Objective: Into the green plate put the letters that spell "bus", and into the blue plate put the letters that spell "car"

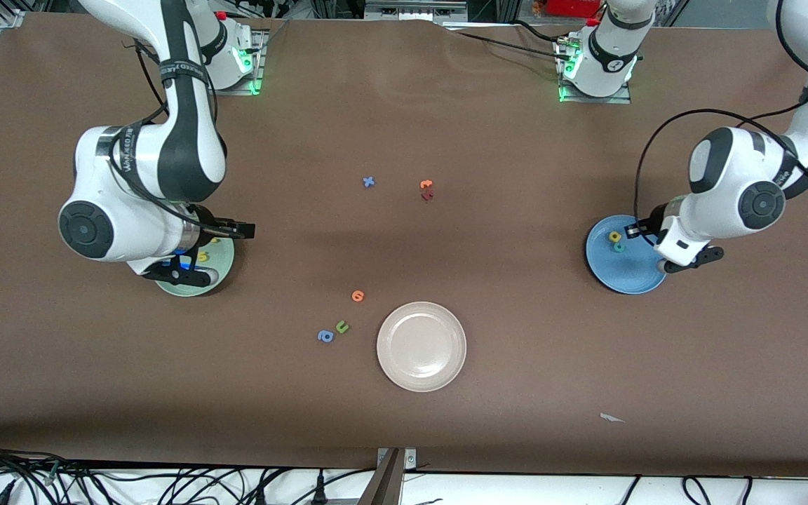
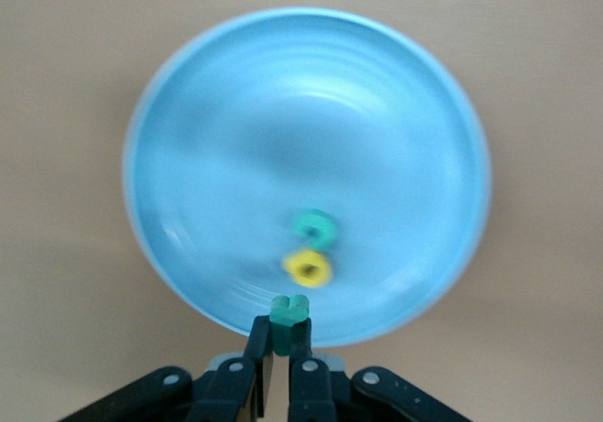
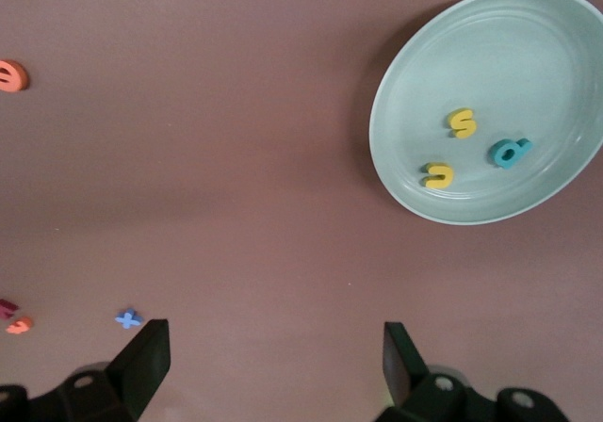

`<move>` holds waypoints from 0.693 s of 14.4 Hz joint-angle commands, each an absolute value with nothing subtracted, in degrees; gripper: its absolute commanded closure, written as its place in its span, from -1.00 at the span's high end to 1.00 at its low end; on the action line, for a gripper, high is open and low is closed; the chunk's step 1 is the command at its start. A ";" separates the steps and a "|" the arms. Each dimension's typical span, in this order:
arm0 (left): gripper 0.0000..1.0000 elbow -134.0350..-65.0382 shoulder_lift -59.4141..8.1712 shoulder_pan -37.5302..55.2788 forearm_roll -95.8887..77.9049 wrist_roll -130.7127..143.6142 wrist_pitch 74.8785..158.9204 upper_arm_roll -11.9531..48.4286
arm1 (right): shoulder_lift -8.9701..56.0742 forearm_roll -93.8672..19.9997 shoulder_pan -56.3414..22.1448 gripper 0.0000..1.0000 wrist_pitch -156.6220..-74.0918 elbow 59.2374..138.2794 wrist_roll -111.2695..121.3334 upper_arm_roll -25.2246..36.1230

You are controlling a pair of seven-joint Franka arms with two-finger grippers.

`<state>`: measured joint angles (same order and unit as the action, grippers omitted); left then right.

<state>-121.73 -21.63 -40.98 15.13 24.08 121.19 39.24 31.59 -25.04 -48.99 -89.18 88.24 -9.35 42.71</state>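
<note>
Yellow s (image 3: 462,122), yellow u (image 3: 438,176) and teal b (image 3: 510,152) lie flat in the green plate (image 3: 528,26). Teal c (image 2: 314,228) and yellow a (image 2: 308,267) lie in the blue plate (image 2: 283,92). The teal r (image 2: 288,315) hangs over its rim, pinched in the left pincer (image 2: 281,358).
</note>
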 commanded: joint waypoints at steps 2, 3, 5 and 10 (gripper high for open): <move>-1.00 -117.69 -26.62 -41.84 19.42 22.85 120.50 39.46 | 28.22 -16.10 -46.42 1.00 -91.57 89.03 -11.78 35.79; -0.41 -116.99 -27.24 -41.84 19.42 23.55 120.50 39.46 | 26.47 -15.30 -43.80 1.00 -93.67 90.60 -11.69 32.73; 0.89 -116.63 -27.16 -41.84 19.34 23.64 120.50 39.55 | 23.31 -9.88 -38.00 1.00 -99.20 94.64 -11.78 25.26; 0.98 -106.73 -26.81 -40.87 18.63 23.38 112.45 41.21 | 16.36 -1.69 -18.84 1.00 -104.93 100.27 -11.69 6.19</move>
<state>-112.47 -26.64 -41.71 17.76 23.55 118.60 39.90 21.80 -5.01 -26.13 -102.03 95.10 -11.15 13.94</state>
